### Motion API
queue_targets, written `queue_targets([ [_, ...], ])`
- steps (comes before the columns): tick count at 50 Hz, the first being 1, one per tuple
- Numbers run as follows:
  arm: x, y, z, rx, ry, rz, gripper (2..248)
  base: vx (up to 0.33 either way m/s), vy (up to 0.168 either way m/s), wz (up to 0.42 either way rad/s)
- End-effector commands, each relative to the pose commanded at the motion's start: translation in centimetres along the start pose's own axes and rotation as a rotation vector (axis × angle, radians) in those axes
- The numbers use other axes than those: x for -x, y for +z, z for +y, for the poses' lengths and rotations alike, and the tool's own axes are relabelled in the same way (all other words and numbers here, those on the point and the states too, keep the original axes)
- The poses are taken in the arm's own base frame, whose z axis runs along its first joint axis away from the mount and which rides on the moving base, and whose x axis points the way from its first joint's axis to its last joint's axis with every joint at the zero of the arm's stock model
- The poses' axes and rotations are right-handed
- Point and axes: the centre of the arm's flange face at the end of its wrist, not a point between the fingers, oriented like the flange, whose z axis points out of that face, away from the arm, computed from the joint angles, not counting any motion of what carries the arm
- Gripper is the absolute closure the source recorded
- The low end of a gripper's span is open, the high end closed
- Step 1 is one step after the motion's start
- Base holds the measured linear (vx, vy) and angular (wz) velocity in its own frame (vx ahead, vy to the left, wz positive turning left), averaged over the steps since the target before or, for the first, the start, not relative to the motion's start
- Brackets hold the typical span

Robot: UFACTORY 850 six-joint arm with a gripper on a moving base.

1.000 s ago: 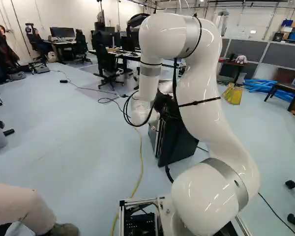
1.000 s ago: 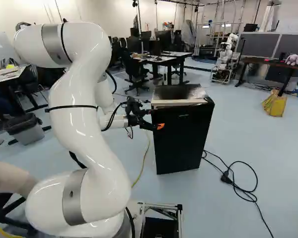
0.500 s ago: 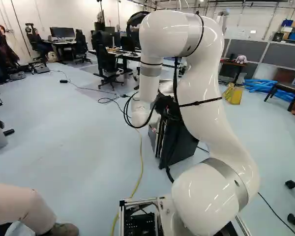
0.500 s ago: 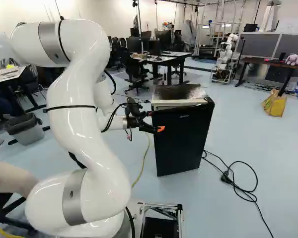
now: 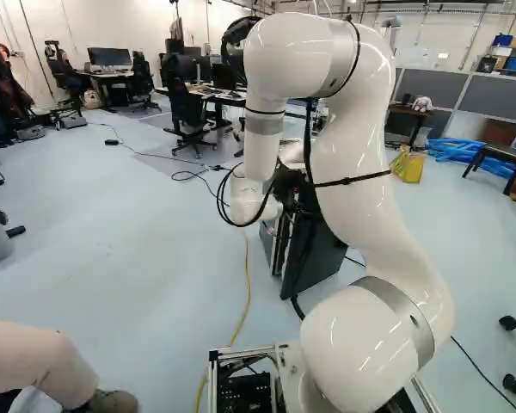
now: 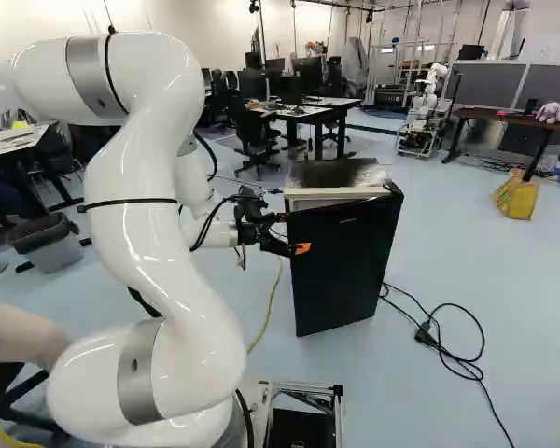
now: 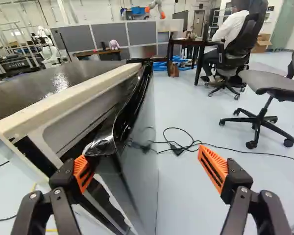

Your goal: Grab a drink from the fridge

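The black fridge stands ahead of the base, its door ajar from the pale-edged body. At the door's free edge is my gripper. In the wrist view the gripper is wide open. One finger's orange pad reaches into the gap, against or close to the inner side of the door's corner; the other pad stands off the outer face with space between. No drink shows, and the fridge's inside is mostly hidden.
Black cables lie on the floor beyond the door, and a yellow cable runs near the base. Office chairs and desks stand farther off. Another robot is at the back. A person's limb is close beside the base.
The fridge door has swung a little farther open, towards the base. My arm has drawn back slightly along with it, the gripper staying at the door's edge. The base has not moved.
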Motion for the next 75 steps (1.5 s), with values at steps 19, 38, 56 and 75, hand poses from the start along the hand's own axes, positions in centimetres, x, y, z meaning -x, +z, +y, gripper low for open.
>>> queue_targets([
  [19,0.0,-0.4,1.5,0.047,-0.003,-0.001,3,0.0,0.0,0.0],
  [38,-0.3,-0.9,3.3,0.11,-0.009,0.038,3,0.0,0.0,0.0],
  [56,-0.6,-1.5,5.3,0.18,-0.02,0.091,3,0.0,0.0,0.0],
  [75,-0.6,-2.1,7.1,0.21,-0.041,0.105,3,0.0,0.0,0.0],
])
